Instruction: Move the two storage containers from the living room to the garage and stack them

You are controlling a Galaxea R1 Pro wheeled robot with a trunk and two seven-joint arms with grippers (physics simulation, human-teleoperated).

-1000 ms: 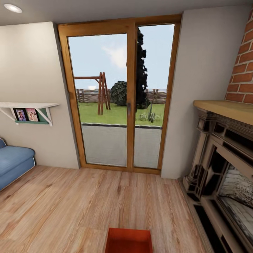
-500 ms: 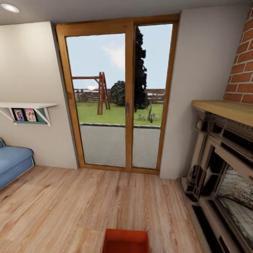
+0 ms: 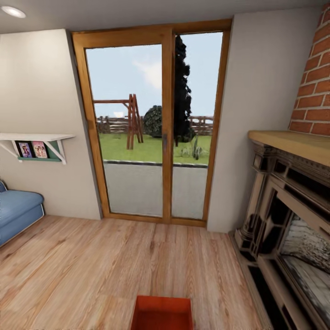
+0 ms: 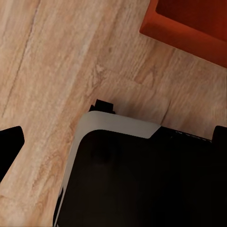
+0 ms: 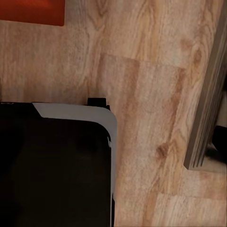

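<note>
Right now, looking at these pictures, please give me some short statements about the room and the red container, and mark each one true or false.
1. A red-orange container sits on the wood-plank floor, straight ahead of the robot. True.
2. The container has a lid on it. False: it is open on top, and its inside shows.
3. The glass doors stand in the wall facing the robot and look closed. True.
4. The blue sofa is beside the fireplace. False: the sofa is at the robot's left, the fireplace at its right.
5. A shelf with picture frames hangs on the wall above the sofa. True.
6. The floor is grey concrete. False: it is light wood planks.
</note>
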